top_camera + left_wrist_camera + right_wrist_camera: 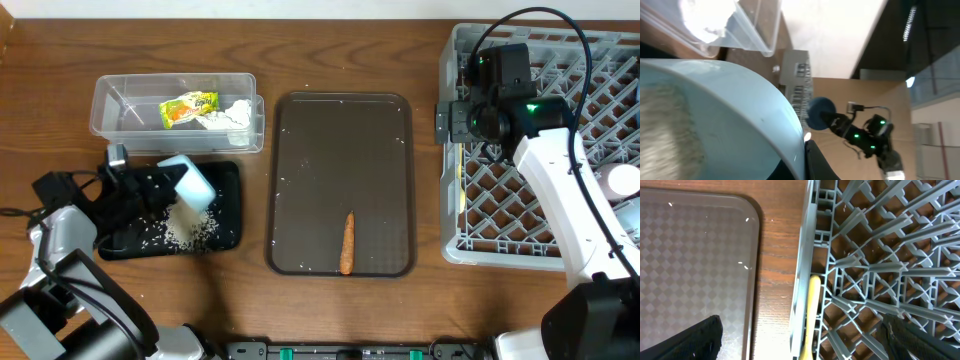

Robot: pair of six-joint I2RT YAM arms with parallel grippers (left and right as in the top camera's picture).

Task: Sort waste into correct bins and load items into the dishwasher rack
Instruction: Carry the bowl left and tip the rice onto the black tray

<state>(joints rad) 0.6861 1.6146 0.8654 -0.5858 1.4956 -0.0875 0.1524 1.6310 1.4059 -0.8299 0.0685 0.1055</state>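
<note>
Left pincer (172, 188) — closed on the light blue cup (192, 183), which is tipped mouth-down over the black tray (228, 190).

Rice (188, 228) — a loose pile on that tray under the cup's mouth, with stray grains toward the tray's edges.

Clear tub (110, 110) — just behind the black tray; holds the wrapper (188, 108) and the tissue (235, 112).

Carrot stick (347, 243) — alone on the brown serving tray (340, 150), not yet sorted.

Right pincer (807, 342) — spread wide, holding nothing, above the rack's (880, 255) left rim.

Spoon (813, 305) — lying along the inside of that rim, below my open fingers.

Hazards, as I judge them: the cup sits tilted in my grip, so a slip would drop it into the rice and scatter grains over the low rim onto the table. Righting it too fast could fling whatever clings inside. On the right, lowering carelessly could snag a finger on the pegs.
</note>
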